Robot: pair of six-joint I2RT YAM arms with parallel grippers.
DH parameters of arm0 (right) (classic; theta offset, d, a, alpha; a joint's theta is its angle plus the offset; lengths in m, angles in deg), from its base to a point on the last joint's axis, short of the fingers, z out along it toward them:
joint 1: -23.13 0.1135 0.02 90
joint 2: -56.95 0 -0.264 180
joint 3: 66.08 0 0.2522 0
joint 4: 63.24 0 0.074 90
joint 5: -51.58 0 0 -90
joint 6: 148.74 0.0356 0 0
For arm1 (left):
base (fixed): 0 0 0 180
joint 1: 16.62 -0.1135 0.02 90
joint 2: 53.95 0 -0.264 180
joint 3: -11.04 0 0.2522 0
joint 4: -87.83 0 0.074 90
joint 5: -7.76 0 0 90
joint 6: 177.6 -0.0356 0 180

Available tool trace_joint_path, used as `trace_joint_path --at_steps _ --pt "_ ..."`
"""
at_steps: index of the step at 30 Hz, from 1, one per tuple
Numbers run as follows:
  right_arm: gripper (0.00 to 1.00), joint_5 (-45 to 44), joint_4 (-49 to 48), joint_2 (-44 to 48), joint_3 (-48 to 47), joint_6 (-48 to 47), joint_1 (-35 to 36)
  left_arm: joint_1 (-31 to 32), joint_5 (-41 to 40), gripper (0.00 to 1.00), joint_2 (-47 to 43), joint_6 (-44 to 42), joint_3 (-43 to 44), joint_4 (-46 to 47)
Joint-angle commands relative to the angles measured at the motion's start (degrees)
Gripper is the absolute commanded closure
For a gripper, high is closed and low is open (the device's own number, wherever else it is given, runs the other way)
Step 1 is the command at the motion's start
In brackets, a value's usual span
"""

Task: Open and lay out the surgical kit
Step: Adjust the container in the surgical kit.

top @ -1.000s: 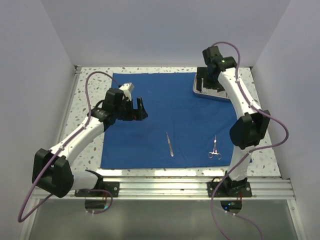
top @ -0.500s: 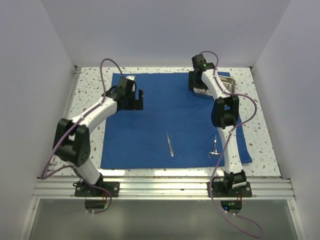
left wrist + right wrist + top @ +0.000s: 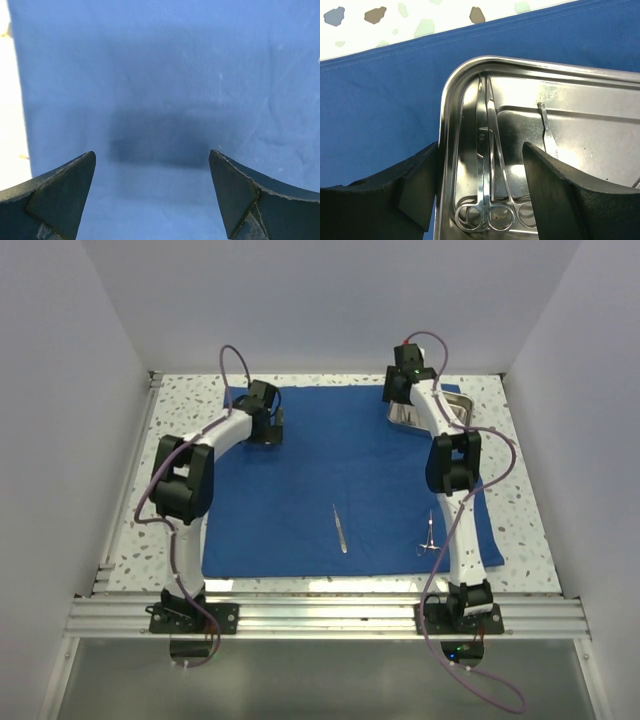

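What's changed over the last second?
Left gripper moved away from the bases to the cloth's far-left corner, open and empty. Right gripper edged left over the tray's left end, jaws straddling its rim, nothing gripped. Tweezers, forceps, cloth and tray stayed put.

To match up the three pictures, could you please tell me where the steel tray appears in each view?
Top external: the steel tray sits far right, at the far right corner of the blue cloth, partly hidden by the right arm.
Left wrist: not in it; only blue cloth and a strip of white table show.
Right wrist: the steel tray fills the centre and right, with ring-handled instruments inside.
Shared landmark: the blue cloth.
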Motion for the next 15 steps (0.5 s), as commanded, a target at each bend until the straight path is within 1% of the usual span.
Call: trace_joint_path --at_steps 1,3,4,6,9,10,12,13,14,15 --pt "0.31 -0.3 -3.9 4.4 0.5 1.3 -0.9 -0.2 -4.7 0.0 -1.4 -2.8 2.4 1.2" --pt "0.31 -0.4 -5.3 5.9 2.4 2.4 -1.5 -0.5 -5.4 0.01 -1.2 -3.7 1.7 2.6" --pt "0.31 0.0 -6.8 8.7 4.1 2.6 -1.7 -0.9 -5.6 0.01 -1.1 -4.3 0.8 3.1" --pt "0.31 3.6 -10.3 11.2 7.9 2.8 -2.0 -1.7 -6.5 0.0 -0.3 -5.2 0.0 4.7" --pt "0.29 8.0 -12.6 14.8 9.9 2.1 -2.2 -3.8 -7.0 0.0 0.9 -5.6 -0.8 6.2" --pt "0.28 9.0 -12.8 15.4 10.0 2.2 -2.3 -5.0 -6.0 0.0 0.7 -6.3 -1.8 7.0" --pt "0.26 11.7 -14.7 17.7 12.0 3.4 -2.8 -6.0 -0.8 0.0 -2.8 -7.0 -5.0 14.0" --pt "0.25 12.2 -14.9 18.8 12.7 3.6 -2.8 -6.9 0.4 0.01 -4.3 -7.3 -8.4 16.5" --pt "0.25 12.2 -15.1 19.0 12.9 3.5 -3.0 -7.2 1.9 0.01 -7.5 -7.7 -10.2 22.0" --pt "0.25 11.5 -14.8 19.2 12.9 3.1 -2.9 -7.3 2.9 0.01 -9.0 -8.3 -11.9 24.8"
